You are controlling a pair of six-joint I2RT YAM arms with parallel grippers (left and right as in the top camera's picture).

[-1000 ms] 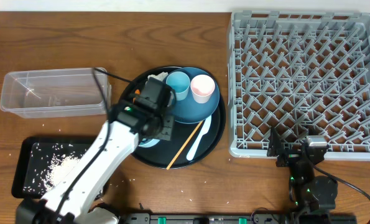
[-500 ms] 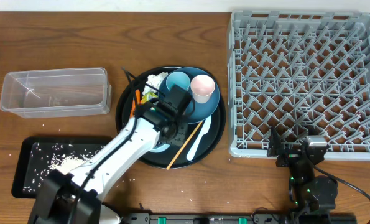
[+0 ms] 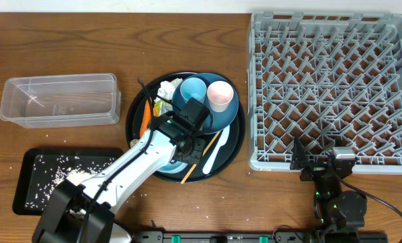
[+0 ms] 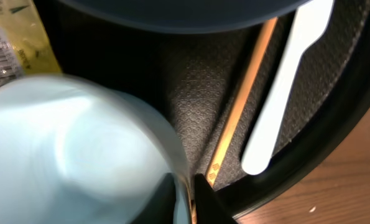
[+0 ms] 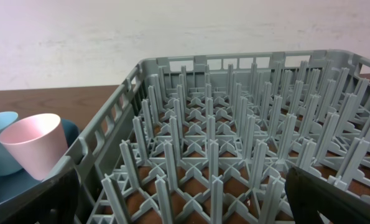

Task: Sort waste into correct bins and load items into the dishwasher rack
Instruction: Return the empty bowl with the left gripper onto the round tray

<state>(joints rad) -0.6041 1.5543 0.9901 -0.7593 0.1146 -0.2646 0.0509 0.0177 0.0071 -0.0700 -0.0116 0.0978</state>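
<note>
My left gripper is over the round black tray, and its fingers stand close on either side of the small light blue bowl's rim. The arm covers most of the bowl. Right of it lie the wooden chopstick and white knife, below the dark blue plate. On the plate stand the light blue cup and pink cup. The carrot, tissue and wrapper lie at the tray's left. My right gripper is open at the rack's front edge.
The clear plastic box stands at the left. The black rectangular tray, at the front left, holds white rice. A few grains are scattered on the wooden table around it.
My left arm has moved a little right over the round tray with the bowl, then come down a little toward the front. The right arm has stayed still.
</note>
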